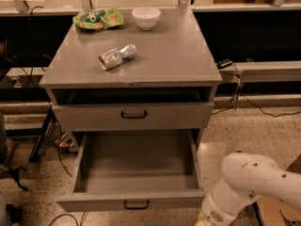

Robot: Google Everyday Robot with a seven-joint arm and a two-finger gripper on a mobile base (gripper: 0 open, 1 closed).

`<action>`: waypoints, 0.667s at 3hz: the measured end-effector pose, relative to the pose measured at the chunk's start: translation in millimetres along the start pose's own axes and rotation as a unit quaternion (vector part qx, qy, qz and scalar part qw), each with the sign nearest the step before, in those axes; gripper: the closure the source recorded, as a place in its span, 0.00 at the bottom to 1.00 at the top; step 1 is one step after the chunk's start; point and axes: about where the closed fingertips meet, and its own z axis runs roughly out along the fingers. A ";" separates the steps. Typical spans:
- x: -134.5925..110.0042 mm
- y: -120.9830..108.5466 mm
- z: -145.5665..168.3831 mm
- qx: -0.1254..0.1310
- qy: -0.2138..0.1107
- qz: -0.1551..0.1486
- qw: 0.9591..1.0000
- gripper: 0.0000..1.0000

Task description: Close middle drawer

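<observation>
The middle drawer [136, 166] of the grey metal cabinet is pulled far out. It is a long, deep, empty tray with a low front and a small black handle [136, 204]. The drawer above it [134, 116] stands slightly out, with a dark gap over it. The lowest drawer is hidden under the open one. My white arm [249, 187] is at the bottom right, just right of the open drawer's front corner. My gripper hangs below the picture's bottom edge and is out of view.
On the cabinet top [178, 55] lie a crushed can [117, 56], a green chip bag [98, 19] and a white bowl [146, 17]. Cables [61, 145] lie on the speckled floor at the left. A cardboard box [282, 211] is at the bottom right.
</observation>
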 end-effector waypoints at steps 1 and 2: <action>-0.1 -16.0 63.0 -0.024 -0.036 0.033 0.999 0.66; -2.6 -16.7 74.3 -0.031 -0.043 0.036 0.998 0.89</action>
